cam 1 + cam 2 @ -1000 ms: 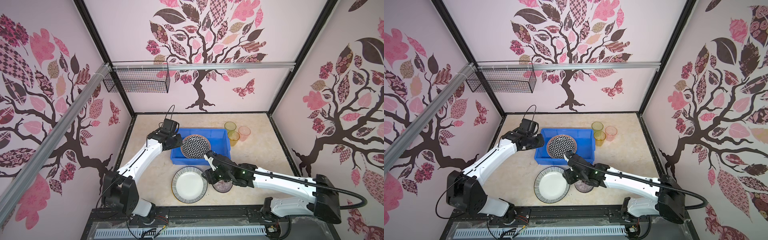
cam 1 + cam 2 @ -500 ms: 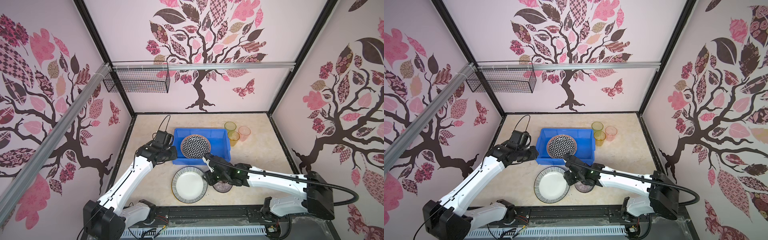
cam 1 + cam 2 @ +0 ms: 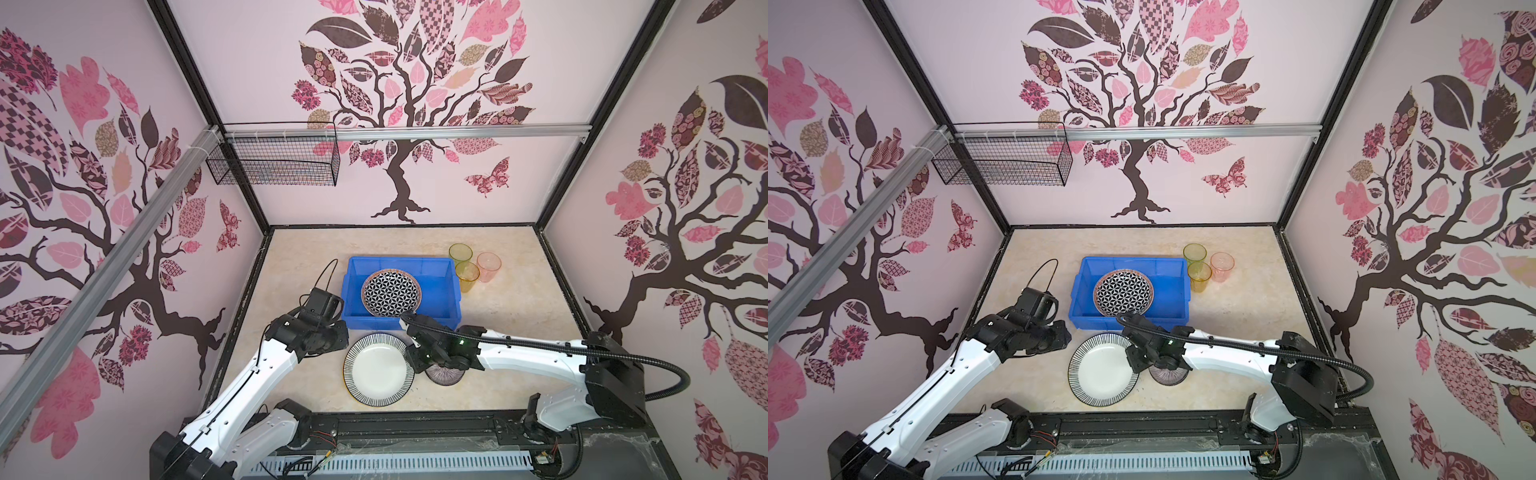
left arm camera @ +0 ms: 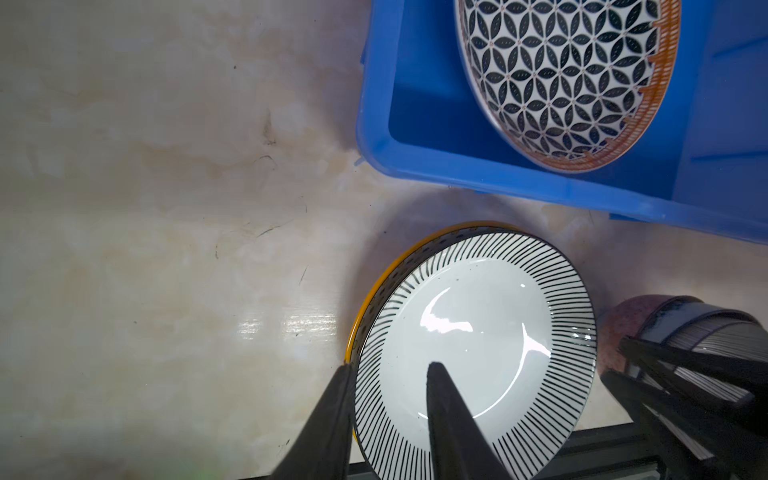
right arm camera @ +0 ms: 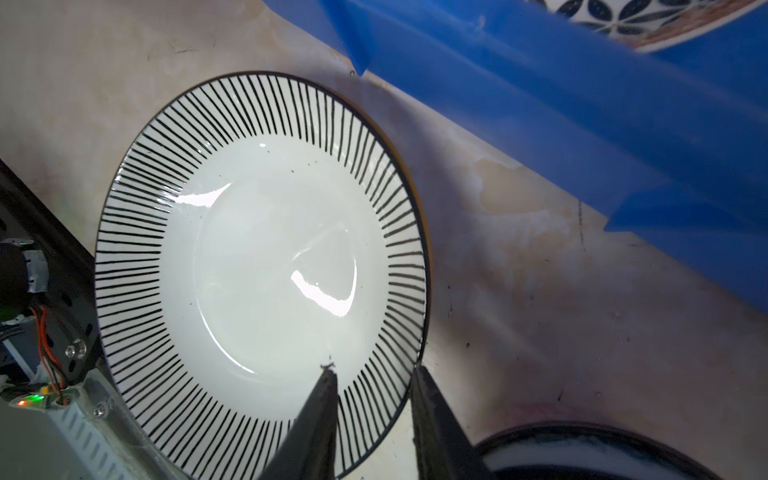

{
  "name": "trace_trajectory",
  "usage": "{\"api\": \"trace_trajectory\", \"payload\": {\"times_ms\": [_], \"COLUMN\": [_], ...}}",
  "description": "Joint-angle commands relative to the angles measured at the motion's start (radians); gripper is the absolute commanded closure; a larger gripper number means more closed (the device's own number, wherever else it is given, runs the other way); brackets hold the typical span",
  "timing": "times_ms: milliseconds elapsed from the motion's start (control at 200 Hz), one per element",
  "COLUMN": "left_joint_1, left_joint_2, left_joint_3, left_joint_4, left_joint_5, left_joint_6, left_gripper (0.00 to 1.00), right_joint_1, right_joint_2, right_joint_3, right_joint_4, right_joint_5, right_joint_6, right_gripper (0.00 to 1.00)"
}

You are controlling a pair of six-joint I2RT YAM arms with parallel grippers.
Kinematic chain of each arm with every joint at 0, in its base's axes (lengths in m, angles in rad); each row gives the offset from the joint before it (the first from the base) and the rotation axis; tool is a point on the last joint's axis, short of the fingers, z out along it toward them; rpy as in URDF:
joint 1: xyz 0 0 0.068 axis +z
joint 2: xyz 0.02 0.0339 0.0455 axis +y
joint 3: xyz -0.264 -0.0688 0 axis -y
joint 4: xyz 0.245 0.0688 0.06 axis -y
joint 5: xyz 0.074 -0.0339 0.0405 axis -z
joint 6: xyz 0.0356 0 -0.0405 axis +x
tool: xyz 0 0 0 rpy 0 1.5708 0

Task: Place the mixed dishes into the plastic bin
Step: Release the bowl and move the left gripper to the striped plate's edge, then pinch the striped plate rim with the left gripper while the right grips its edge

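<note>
Progress check: I count one item stowed. The geometric plate lies inside the plastic bin. Everything else I can see is outside it, on the surface.

Outstanding items:
1. The striped-rim plate sits just in front of the bin's near wall. It is stacked on a second plate, of which only the yellow-edged rim shows in the left wrist view.
2. The purple striped bowl is just beside that stack, mostly hidden under the right arm. I cannot tell whether more bowls are nested in it.
3. Three cups are grouped off the bin's far right corner: two yellow and one pink.

Jaw status: the left jaws stand apart and are still above the striped-rim plate's rim, not yet around it. The right jaws stand apart and straddle the opposite side of the same rim. I cannot confirm from either wrist view that they are pressing on the plate.

I judge the task to be at an early stage. The step in hand is a two-arm pickup of the striped-rim plate.
</note>
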Motion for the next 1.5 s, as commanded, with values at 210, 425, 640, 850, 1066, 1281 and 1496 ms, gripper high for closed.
{"api": "trace_trajectory", "payload": {"times_ms": [210,425,640,850,1066,1281,1496], "left_joint_1": [-0.025,-0.026,-0.028,-0.034,-0.083,-0.156,-0.159], "left_joint_2": [-0.018,-0.017,-0.024,-0.023,-0.004,0.035,0.005], "left_joint_3": [-0.051,-0.080,-0.105,-0.148,-0.179,-0.183,-0.202], "left_joint_4": [0.013,0.033,0.056,0.081,0.092,0.099,0.090], "left_joint_5": [0.018,0.026,0.016,0.026,0.001,-0.036,-0.053], "left_joint_6": [-0.069,-0.106,-0.154,-0.191,-0.230,-0.269,-0.288], "left_gripper": [0.65,0.63,0.62,0.62,0.62,0.62,0.61], "right_joint_1": [0.010,0.009,0.008,0.008,0.009,0.009,0.009], "right_joint_2": [0.054,0.065,0.089,0.099,0.113,0.122,0.129], "right_joint_3": [0.054,0.061,0.065,0.069,0.071,0.064,0.059], "right_joint_4": [-0.038,-0.047,-0.049,-0.035,-0.029,-0.020,-0.012], "right_joint_5": [0.053,0.101,0.120,0.116,0.103,0.092,0.078], "right_joint_6": [-0.008,-0.019,-0.023,-0.040,-0.048,-0.045,-0.039], "right_gripper": [0.72,0.73,0.76,0.79,0.81,0.83,0.84]}}
